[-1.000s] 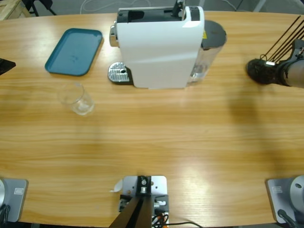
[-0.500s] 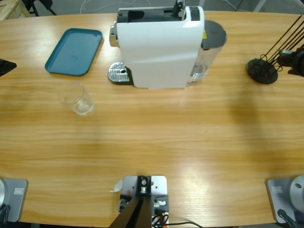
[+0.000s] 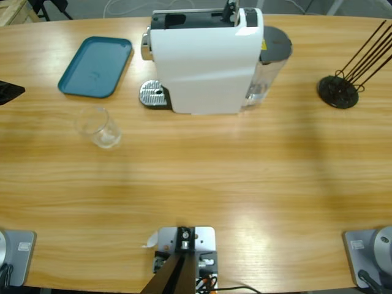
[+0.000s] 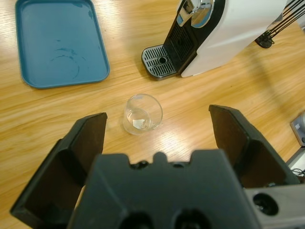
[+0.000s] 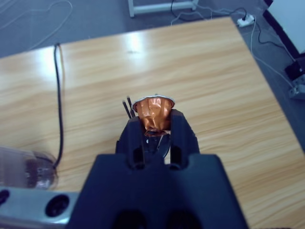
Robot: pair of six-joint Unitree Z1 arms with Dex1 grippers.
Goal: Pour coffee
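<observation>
your right gripper (image 5: 153, 125), clamped on the copper capsule (image 5: 153, 113), has left the rack (image 3: 339, 91), while your left gripper (image 4: 155, 138) gapes empty above the glass (image 4: 142, 113).

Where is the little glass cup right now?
The glass cup stands on the wooden table, just below the blue tray and left of the white coffee machine in the high view.

In your high view the right tool is out of frame, and only a black tip of the left tool (image 3: 8, 92) shows at the left edge. In the right wrist view, the right tool (image 5: 156, 125) hides the lower half of the orange capsule (image 5: 153, 112) and the rack's base.
</observation>
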